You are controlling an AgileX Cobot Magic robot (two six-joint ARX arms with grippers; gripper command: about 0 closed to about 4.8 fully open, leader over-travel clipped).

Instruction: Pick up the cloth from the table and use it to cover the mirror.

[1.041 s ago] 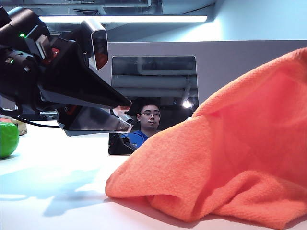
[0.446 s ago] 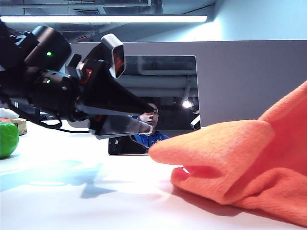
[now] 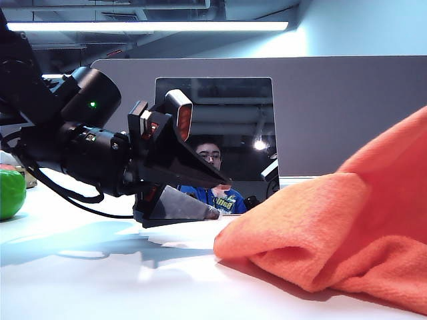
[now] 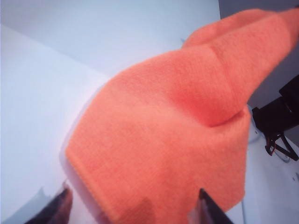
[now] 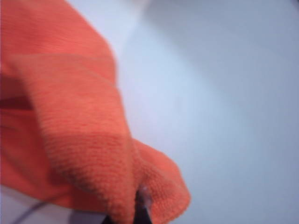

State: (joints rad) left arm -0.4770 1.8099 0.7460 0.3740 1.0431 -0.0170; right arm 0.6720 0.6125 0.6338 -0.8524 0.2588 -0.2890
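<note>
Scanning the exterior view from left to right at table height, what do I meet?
Green object at the edge → left gripper, open, low over the table → cloth, one end lifted off to the right by the shut right gripper.

Over the last second I've brought my left gripper (image 3: 217, 197) down and across: it was up beside the mirror (image 3: 215, 120), and now it sits low over the table (image 3: 100, 280), fingertips just short of the cloth's (image 3: 313, 233) near edge. The cloth itself has been pulled off to the right of the exterior view, so its leading fold has drawn back. With that, more of the mirror's lower part is uncovered.
</note>
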